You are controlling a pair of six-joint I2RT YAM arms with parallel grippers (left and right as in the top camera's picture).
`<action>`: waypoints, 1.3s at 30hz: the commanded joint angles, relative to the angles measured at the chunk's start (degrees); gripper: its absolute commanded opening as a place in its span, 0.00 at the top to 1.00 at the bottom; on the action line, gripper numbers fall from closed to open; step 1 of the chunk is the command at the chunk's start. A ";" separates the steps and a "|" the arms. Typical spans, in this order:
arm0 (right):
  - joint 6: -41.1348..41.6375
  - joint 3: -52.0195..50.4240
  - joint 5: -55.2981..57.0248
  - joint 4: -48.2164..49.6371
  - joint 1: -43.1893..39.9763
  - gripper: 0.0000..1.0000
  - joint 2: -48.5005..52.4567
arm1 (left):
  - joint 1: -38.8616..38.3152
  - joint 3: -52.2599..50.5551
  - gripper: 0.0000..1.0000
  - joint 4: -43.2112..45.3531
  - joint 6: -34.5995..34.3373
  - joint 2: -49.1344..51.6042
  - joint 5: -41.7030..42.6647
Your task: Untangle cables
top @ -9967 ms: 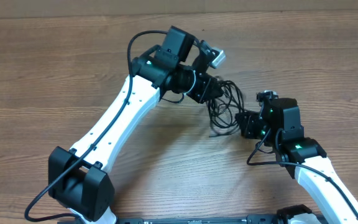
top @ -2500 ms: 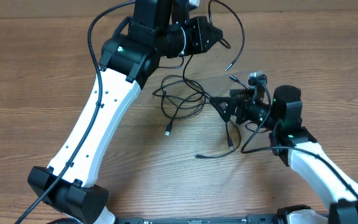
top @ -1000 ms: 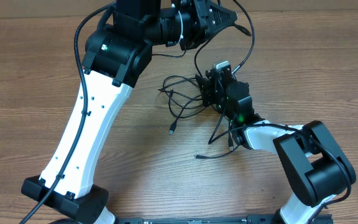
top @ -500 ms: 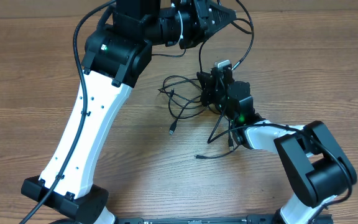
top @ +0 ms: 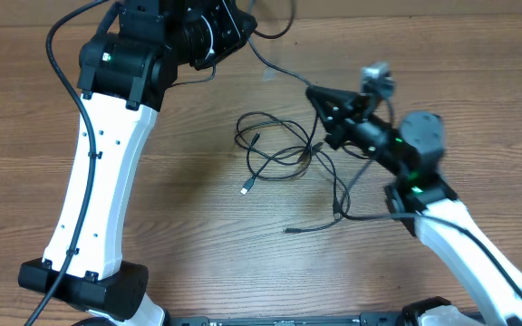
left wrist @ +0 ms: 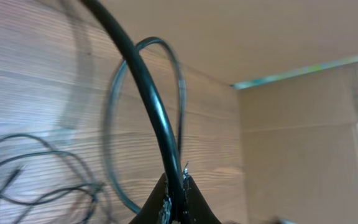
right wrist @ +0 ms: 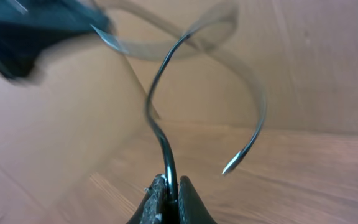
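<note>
Left gripper (left wrist: 174,208): pinched tight on a cable (left wrist: 148,106), above the bench's (top: 179,208) far side.
Right gripper (right wrist: 169,196): clamped on a strand (right wrist: 157,124).
Cables (top: 284,156): loose tangle on the bench, between both grippers.

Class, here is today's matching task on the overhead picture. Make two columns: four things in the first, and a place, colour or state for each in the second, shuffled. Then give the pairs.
Things:
1. left gripper
2. right gripper
3. loose cables
4. table

Place, colour or state:
A. lying in loops on the wood between the arms
B. brown, with wood grain
C. shut on a cable, at the top edge of the overhead view
D. shut on a cable, right of the loops

Pairs: 1-C, 2-D, 3-A, 4-B
</note>
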 commanded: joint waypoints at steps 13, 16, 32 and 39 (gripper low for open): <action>6.91 0.94 -2.62 -13.40 -1.20 0.96 -5.29 | -0.94 -1.31 0.96 -14.51 34.36 0.35 -4.26; 8.81 0.94 -3.69 -11.47 -1.20 0.96 -5.31 | -1.75 -3.08 0.96 -15.45 42.05 1.79 -0.46; -0.26 1.68 0.61 -28.50 -1.20 0.96 -5.25 | -3.26 -8.57 0.96 -19.21 65.88 3.89 14.51; -0.26 1.68 -4.52 -27.43 -1.20 0.96 -5.25 | -3.93 -9.03 0.96 -18.86 66.55 4.50 18.49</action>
